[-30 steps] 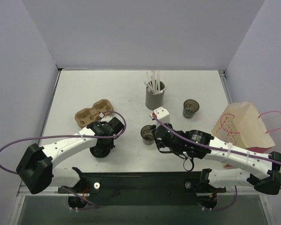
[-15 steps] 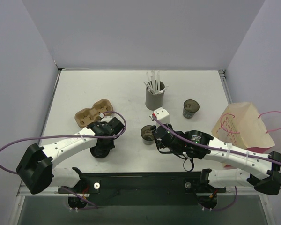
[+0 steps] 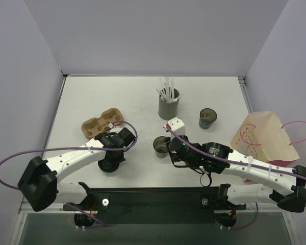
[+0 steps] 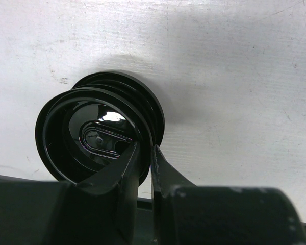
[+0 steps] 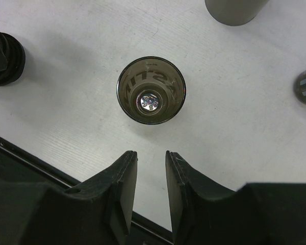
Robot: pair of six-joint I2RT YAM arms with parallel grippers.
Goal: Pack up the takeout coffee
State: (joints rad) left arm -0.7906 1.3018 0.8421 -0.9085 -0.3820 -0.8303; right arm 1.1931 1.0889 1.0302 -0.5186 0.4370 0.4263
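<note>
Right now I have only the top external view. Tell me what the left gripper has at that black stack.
Observer: The left gripper pinches the rim of the top black lid, which sits tilted against the lid stack under it.
Operator: Now check the right gripper.
Observer: The right gripper is open. The takeout cup stands ahead of its fingertips, not between them.
Operator: Report the cup's top.
Observer: It has no lid. The right wrist view looks straight down to its bottom.
</note>
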